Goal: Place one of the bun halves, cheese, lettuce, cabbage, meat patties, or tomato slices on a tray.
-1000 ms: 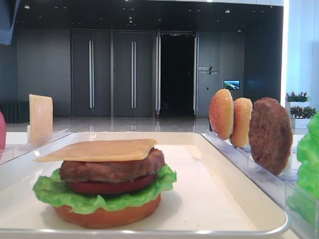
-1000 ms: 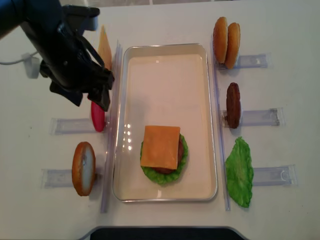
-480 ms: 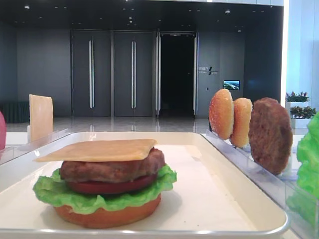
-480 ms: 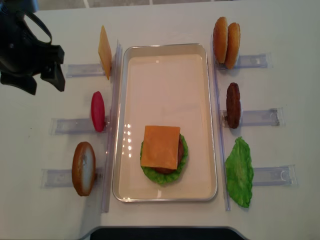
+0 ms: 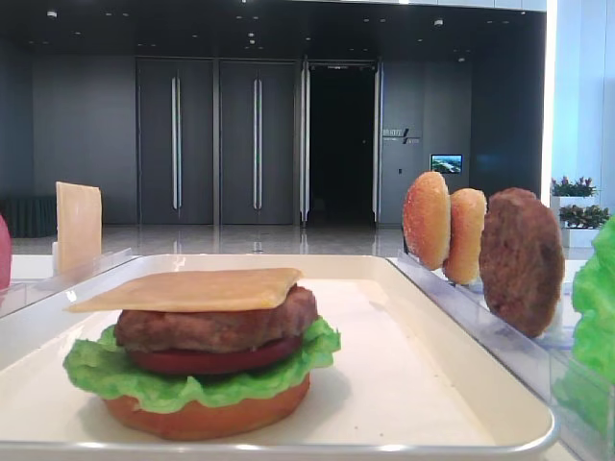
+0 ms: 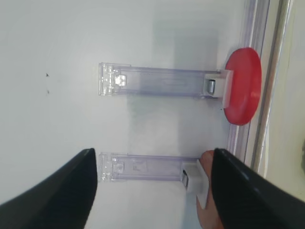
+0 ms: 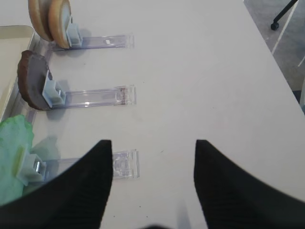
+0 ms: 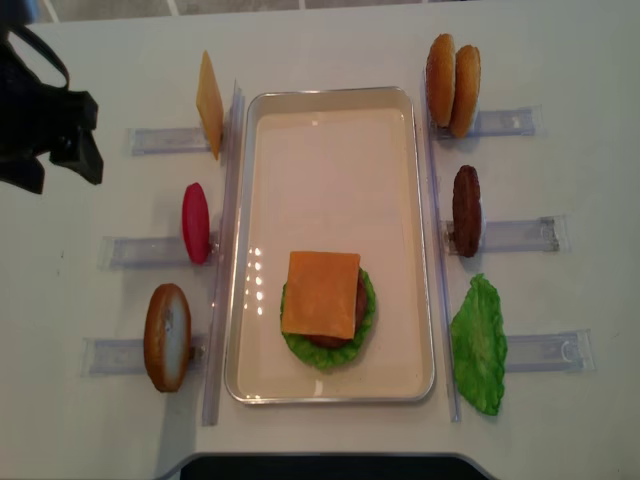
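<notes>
The left gripper (image 6: 152,191) is seen with jaws spread wide and nothing between them, held over bare table (image 8: 60,290) at the 9 to 10 o'clock edge of the overhead view. Below it, in the left wrist view, two clear racks (image 6: 157,82) are seen, one carrying a red tomato slice (image 6: 244,91) on edge, the other a bun half (image 6: 208,200) (only partly in view). The right gripper (image 7: 152,181) is likewise parted and empty, above the table beside the racks on the right.

At the centre the tray (image 8: 330,160) is laid lengthwise. A stack is set toward its 6 o'clock end: a bun base (image 5: 207,415), lettuce (image 5: 106,370), tomato, a patty (image 5: 216,327), and a cheese (image 8: 321,293) slice flat on top, overhanging the patty.

At 8 to 11 o'clock of the tray, another cheese slice (image 8: 209,103), the tomato slice and a bun half are stood on edge in racks. At 1 to 4 o'clock, two bun halves (image 8: 451,84), a patty (image 8: 466,210) and a lettuce leaf (image 8: 479,343) are placed likewise.
</notes>
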Robot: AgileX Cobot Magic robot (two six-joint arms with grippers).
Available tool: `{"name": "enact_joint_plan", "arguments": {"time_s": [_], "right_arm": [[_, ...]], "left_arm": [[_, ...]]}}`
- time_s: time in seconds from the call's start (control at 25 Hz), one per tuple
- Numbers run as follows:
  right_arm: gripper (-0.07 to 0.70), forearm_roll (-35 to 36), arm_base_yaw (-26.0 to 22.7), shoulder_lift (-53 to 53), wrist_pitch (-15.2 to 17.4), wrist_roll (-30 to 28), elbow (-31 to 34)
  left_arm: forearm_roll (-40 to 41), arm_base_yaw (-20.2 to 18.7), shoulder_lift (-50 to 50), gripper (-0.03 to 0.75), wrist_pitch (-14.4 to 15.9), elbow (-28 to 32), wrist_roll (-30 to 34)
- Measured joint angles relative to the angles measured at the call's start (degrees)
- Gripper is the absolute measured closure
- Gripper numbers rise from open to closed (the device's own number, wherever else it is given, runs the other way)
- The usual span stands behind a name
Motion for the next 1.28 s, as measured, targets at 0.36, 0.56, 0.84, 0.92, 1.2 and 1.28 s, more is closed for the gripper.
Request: {"name": "enact_joint_plan", "arguments": {"time_s": [0.36, 0.56, 0.84, 0.92, 1.2, 1.28], "right_arm": [[0.233, 0.00, 0.00, 0.00, 0.00, 0.00, 0.00], [0.233, 0.00, 0.00, 0.00, 0.00, 0.00, 0.00], [0.233, 0.00, 0.00, 0.00, 0.00, 0.00, 0.00], [0.233, 0.00, 0.00, 0.00, 0.00, 0.00, 0.00], [0.233, 0.00, 0.00, 0.00, 0.00, 0.00, 0.00], [0.233, 0.00, 0.00, 0.00, 0.00, 0.00, 0.00]], "left_arm": [[-1.20, 0.00, -16.45, 0.150, 0.86, 8.67, 0.00], [-1.49, 0.00, -26.49, 0.150, 1.09, 13.46, 0.01], [-0.57, 0.00, -43.35, 0.150, 1.50, 21.60, 0.01], [-0.27, 0.00, -47.82, 0.150, 1.59, 23.55, 0.01], [-0.10, 0.00, -63.44, 0.150, 2.18, 29.71, 0.85], [0.08, 0.00, -66.45, 0.150, 2.39, 31.35, 1.03]]}}
